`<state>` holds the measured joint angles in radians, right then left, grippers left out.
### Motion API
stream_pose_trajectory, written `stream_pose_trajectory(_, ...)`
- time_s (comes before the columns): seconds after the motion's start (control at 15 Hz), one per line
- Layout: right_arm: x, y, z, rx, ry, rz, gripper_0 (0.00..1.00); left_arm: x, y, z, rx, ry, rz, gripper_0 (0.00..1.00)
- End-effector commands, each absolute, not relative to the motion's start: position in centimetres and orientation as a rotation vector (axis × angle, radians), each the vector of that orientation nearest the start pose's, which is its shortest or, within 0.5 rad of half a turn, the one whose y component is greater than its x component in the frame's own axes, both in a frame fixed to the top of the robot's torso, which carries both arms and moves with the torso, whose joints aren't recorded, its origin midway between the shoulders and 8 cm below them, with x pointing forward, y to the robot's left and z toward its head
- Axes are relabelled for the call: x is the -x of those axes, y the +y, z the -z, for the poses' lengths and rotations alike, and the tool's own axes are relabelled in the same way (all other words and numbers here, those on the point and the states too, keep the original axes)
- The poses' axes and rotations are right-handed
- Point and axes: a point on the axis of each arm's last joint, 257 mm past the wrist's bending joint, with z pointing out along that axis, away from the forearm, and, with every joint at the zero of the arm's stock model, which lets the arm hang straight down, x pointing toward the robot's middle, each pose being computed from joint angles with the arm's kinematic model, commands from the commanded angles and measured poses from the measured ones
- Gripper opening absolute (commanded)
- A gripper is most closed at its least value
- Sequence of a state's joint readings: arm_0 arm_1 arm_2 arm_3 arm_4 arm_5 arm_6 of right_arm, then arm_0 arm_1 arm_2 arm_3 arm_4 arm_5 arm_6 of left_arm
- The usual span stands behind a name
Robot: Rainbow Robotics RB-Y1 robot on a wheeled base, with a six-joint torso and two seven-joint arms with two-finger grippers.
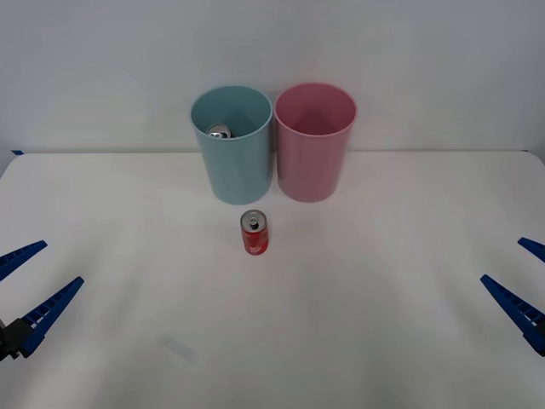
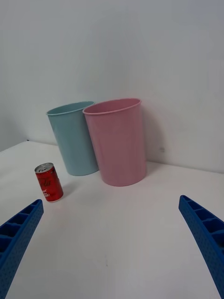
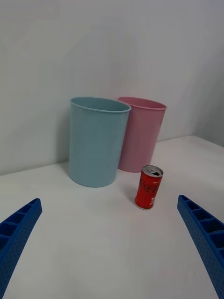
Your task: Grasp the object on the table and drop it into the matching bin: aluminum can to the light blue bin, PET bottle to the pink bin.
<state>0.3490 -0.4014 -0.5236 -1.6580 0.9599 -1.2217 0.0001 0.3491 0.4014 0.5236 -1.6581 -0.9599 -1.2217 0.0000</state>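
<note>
Red aluminum can [image 1: 255, 233] is standing upright on the white table [image 1: 400, 324], just below centre of the front view, directly in front of the light blue bin [image 1: 233, 145] and near it without touching. The pink bin [image 1: 313, 141] is sitting beside the blue one, their walls touching or nearly so. A plain silver can [image 1: 220, 132] is already lying inside the blue bin.

I am holding my left gripper [image 1: 25, 285] at the lower left edge of the front view, fingers spread wide apart with nothing between them. My right gripper [image 1: 521, 285] is waiting at the lower right edge, likewise spread and empty. Both are well apart from the can.

Judging from this layout, the step in hand is the reach. In the left wrist view the can [image 3: 149, 187] is sitting lower right of centre, so I am thinking the left arm needs to swing inward until the can falls midway between my fingers [image 3: 18, 233]. I should be approaching low and level, closing across the can's middle rather than its silver top, and stopping short of the blue bin [image 3: 97, 140] so I am not nudging it. After lifting, the can must be clearing the bin's rim before I let go above the opening.
</note>
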Motion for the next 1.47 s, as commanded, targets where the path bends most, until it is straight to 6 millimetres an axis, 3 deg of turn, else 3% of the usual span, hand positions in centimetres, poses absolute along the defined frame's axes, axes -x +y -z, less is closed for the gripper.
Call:
stream_pose_trajectory(0.07, -34.1, -33.0, 17.0, 0.454, 1.439, -0.568, 1.0, -34.2, 33.0, 16.9, -0.465, 1.441, 0.567, 1.0)
stream_pose_trajectory(0.4, -34.2, -32.0, 17.0, 0.474, 1.443, -0.58, 1.0, -34.2, 33.0, 16.9, -0.465, 1.441, 0.567, 1.0)
stream_pose_trajectory(1.0, -35.9, -27.4, 19.5, 0.586, 1.473, -0.603, 1.0, -34.2, 33.0, 16.9, -0.465, 1.441, 0.567, 1.0)
stream_pose_trajectory(1.47, -38.6, -23.5, 22.2, 0.656, 1.485, -0.617, 1.0, -34.2, 33.0, 16.9, -0.465, 1.441, 0.567, 1.0)
